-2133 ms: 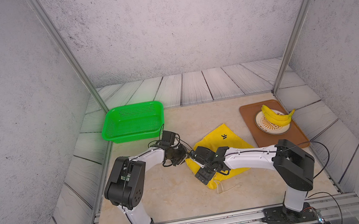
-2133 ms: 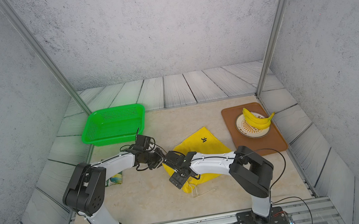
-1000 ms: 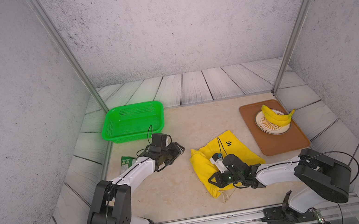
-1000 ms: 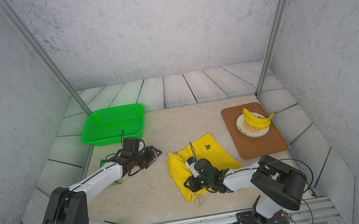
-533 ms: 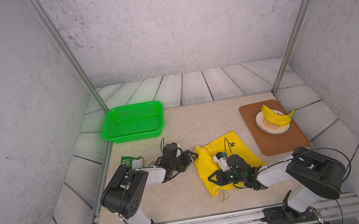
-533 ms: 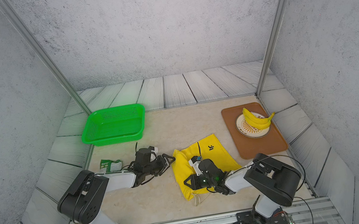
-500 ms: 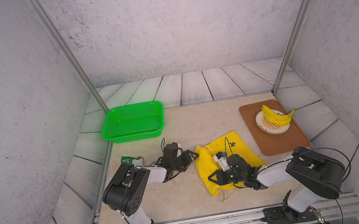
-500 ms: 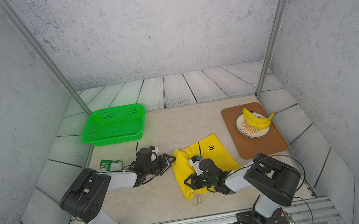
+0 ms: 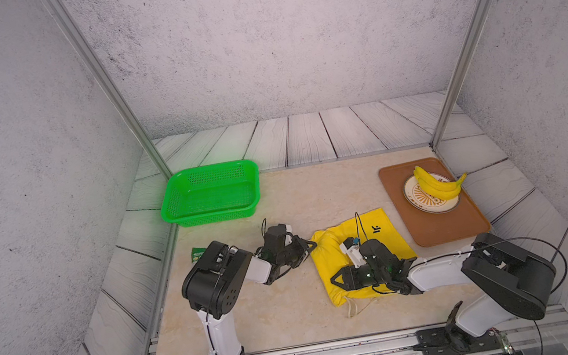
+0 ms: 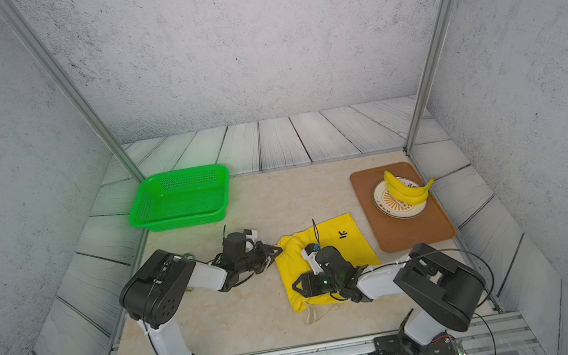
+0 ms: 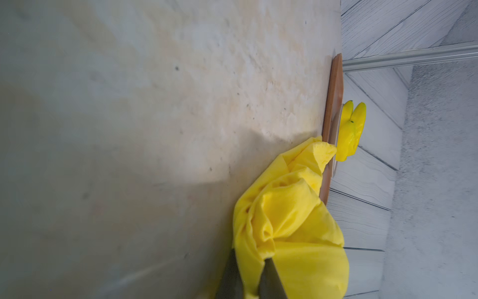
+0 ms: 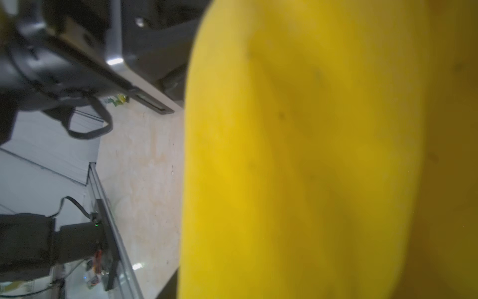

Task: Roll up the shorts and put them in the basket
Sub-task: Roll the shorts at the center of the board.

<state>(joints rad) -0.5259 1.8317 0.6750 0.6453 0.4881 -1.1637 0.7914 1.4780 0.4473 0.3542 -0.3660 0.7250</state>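
The yellow shorts [image 9: 380, 236] [image 10: 348, 249] lie partly bunched on the beige mat, their left side folded into a thick roll and a whitish drawstring [image 9: 353, 306] trailing at the near edge. My left gripper [image 9: 312, 246] [image 10: 279, 252] lies low at the roll's far left end. In the left wrist view it [image 11: 251, 256] is shut on a fold of the shorts [image 11: 297, 227]. My right gripper [image 9: 334, 280] [image 10: 295, 285] rests on its side on the shorts' near left part. The right wrist view is filled with yellow cloth [image 12: 310, 155], which hides the jaws.
A green basket [image 9: 211, 217] stands at the back left. A brown tray [image 9: 437, 227] at the right carries a plate with bananas [image 9: 434, 185]. A small green packet [image 9: 197, 254] lies behind the left arm's elbow.
My left gripper has moved slightly right at the end of the shorts and shut on the cloth. The right gripper has stayed on the shorts, shifting only slightly.
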